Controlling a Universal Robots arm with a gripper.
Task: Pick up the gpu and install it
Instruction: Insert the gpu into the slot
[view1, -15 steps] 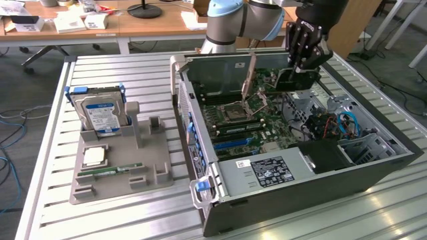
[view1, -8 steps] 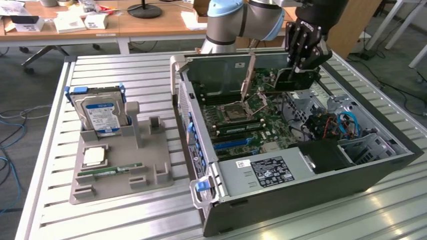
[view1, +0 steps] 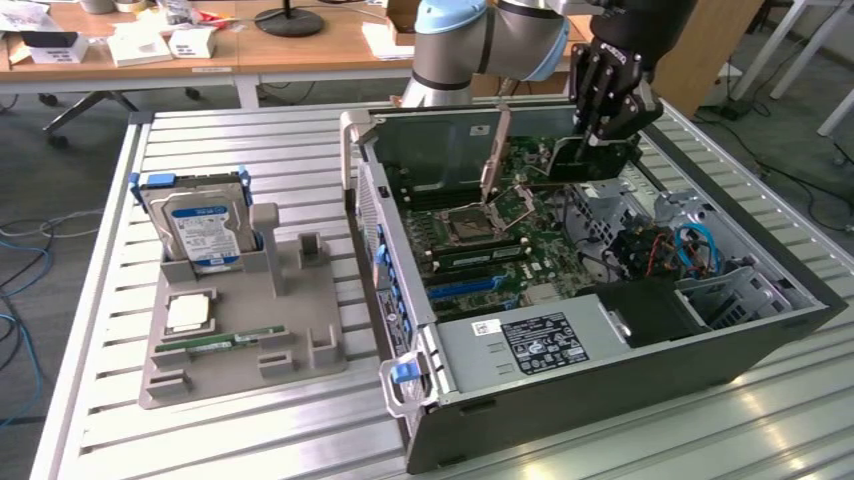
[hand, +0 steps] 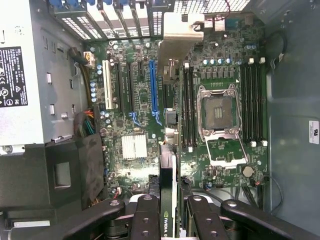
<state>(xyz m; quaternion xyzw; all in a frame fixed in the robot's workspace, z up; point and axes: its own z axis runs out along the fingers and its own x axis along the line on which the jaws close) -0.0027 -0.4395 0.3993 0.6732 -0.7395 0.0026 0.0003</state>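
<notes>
- Black multi-link robot gripper (view1: 603, 135): fingers clamped on the card's upper edge.
- Thin black gpu circuit card with silver end bracket (view1: 587, 163): held on edge over the green motherboard (view1: 494, 235), inside the open dark-grey computer case (view1: 601, 390).
- Grey plastic parts tray (view1: 227, 350): silver hard drive (view1: 200, 225) upright, at the exterior view's left.

The gpu (hand: 168, 200), seen edge-on, carries a small green badge with white lettering that looks like the NVIDIA mark (the letters run sideways and are barely legible). The power supply (hand: 30, 110) bears a black label (hand: 11, 75) with white print and round approval symbols, all too small to read. A white sticker (hand: 313, 132) on the case wall shows a dark mark I cannot make out. The hard drive (view1: 200, 228) has a blue-and-white label, its text unreadable.
</notes>
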